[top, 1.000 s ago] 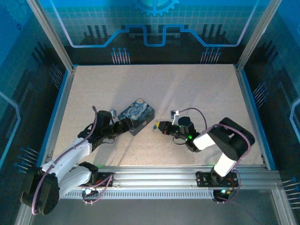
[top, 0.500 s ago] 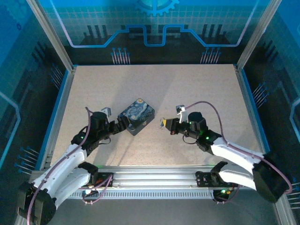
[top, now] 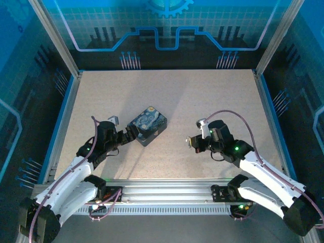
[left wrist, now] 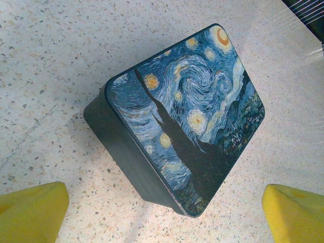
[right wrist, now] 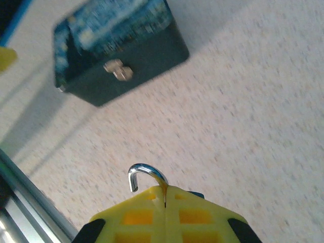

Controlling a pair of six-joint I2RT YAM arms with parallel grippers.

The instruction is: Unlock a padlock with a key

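My right fingers [right wrist: 136, 218] are clamped together on the padlock [right wrist: 146, 173], well right of the box [left wrist: 187, 111]. Its silvery shackle hooks out with one end free, so I judge the unlocking done. My left fingers [left wrist: 30, 210] stand wide apart at the box's near-left side.

box [top: 148, 125]: on worktop [top: 212, 96], left of centre | left claw [top: 129, 135]: just beside box's near-left side | right claw [top: 191, 143]: right of box, well apart | padlock [right wrist: 144, 167]: in right claw, poking out toward box
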